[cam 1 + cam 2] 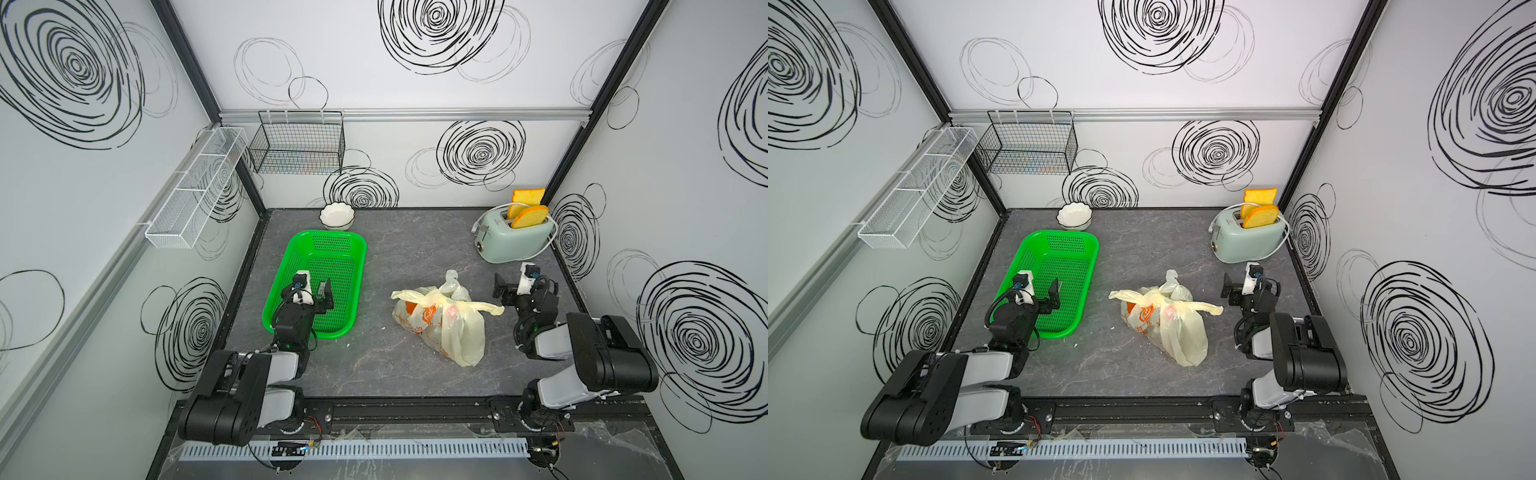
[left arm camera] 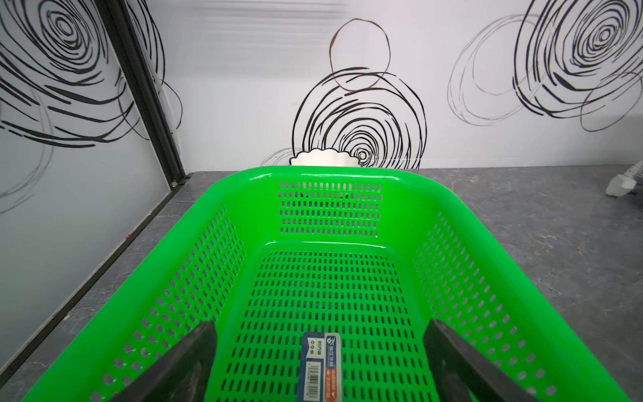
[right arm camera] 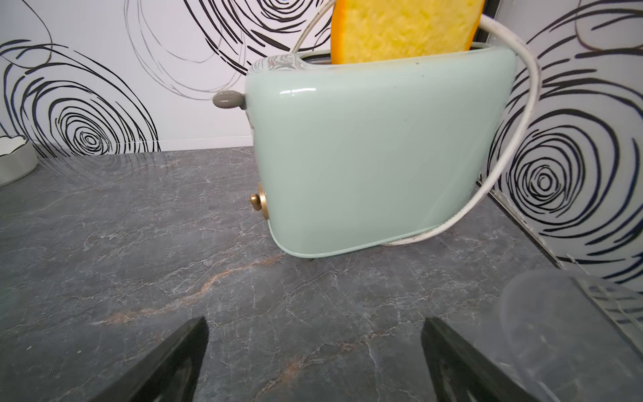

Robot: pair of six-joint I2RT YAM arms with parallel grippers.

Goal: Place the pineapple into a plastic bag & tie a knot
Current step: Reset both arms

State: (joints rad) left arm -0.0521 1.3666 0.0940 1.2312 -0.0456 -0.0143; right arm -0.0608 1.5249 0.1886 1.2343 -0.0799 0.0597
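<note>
Bag (image 1: 446,332) tied, knot (image 1: 436,298) on top. Left gripper (image 1: 327,293) well apart from bag, over basket (image 1: 356,274), wide, empty. Right gripper (image 1: 501,288) near bag, wide, empty.

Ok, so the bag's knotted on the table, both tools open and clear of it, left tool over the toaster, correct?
No, the left tool is over the basket, as the left wrist view shows; the toaster stands before the right tool. The rest holds: the bag lies knotted on the table, both tools open and clear of it.
</note>
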